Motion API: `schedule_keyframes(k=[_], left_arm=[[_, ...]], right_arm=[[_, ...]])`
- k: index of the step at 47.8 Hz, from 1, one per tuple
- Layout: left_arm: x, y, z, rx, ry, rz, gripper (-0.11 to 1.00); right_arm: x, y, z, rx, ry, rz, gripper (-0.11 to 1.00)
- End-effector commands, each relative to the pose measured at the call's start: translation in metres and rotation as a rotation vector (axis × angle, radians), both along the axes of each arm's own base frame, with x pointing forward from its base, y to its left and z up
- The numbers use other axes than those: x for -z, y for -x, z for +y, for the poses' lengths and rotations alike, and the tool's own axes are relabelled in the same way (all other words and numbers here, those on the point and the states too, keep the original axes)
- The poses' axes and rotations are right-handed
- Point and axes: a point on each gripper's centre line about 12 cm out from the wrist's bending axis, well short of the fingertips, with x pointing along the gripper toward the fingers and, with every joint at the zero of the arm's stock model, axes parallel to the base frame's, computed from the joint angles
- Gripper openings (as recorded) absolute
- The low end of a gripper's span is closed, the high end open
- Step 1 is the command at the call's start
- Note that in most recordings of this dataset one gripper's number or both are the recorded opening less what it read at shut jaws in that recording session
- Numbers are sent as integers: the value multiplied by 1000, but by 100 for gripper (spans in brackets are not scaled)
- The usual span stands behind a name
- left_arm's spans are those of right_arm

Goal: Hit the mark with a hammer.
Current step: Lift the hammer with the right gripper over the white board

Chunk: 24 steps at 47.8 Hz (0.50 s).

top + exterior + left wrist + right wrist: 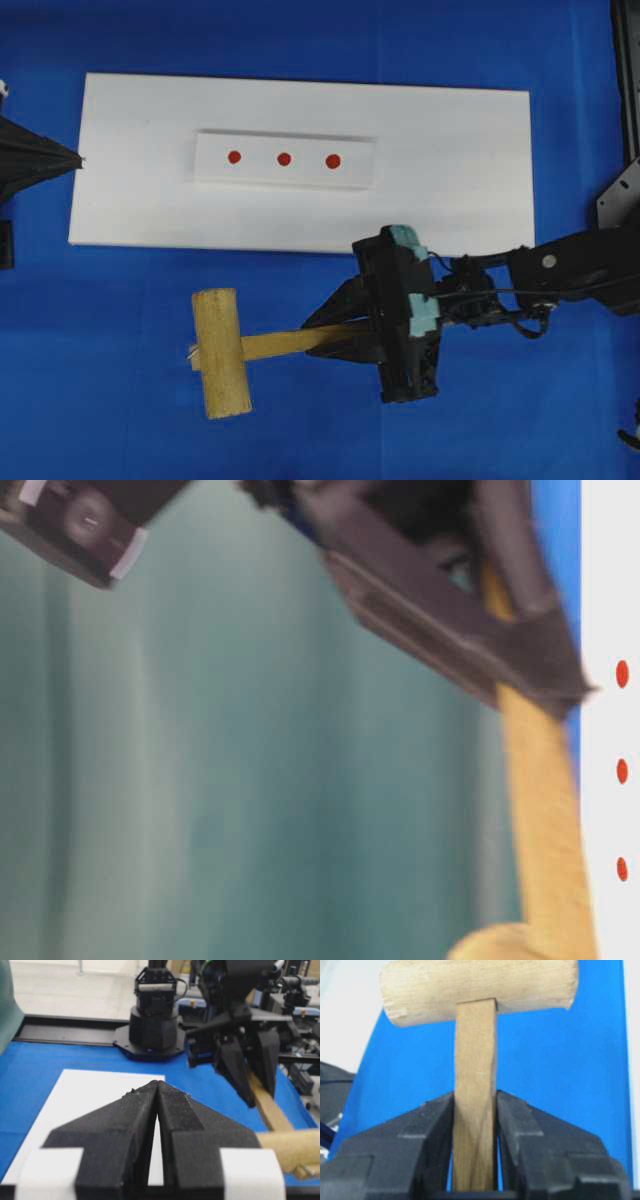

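The hammer (222, 352), a light wooden mallet, lies over the blue cloth in front of the white board (460, 190), its head pointing left. My right gripper (318, 338) is shut on its flat handle (475, 1060), about midway along; the thick head (480, 987) is beyond the jaws. Three red marks (284, 159) sit in a row on a raised white strip (355, 165) in the middle of the board, well apart from the hammer's head. My left gripper (157, 1082) is shut and empty at the board's left edge (75, 160).
Blue cloth (120, 420) covers the table around the board. The right arm (570, 270) reaches in from the right edge. A black arm base (152, 1025) stands beyond the cloth's far edge. A green curtain (200, 780) fills the table-level view.
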Motion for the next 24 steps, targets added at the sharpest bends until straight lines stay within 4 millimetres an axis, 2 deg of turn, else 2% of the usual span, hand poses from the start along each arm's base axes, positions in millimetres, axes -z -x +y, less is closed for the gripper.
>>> schedule_keyframes(k=[1,8,16,24], left_arm=[[-3,-2,0,-2,2,-5,0],[-2,-2,1,-3,3,-3,0],[-1,-3,0,-1,5,5,0],[4,-7,0,-2,5,26,0]], right_arm=[[-15,-1,-6,12,-7,-42,10],[-15,-4,-16,36,4,-45,10],[-15,-8,-46,87,55,-40,10],[-17,-9,-84,151,135,-51,10]])
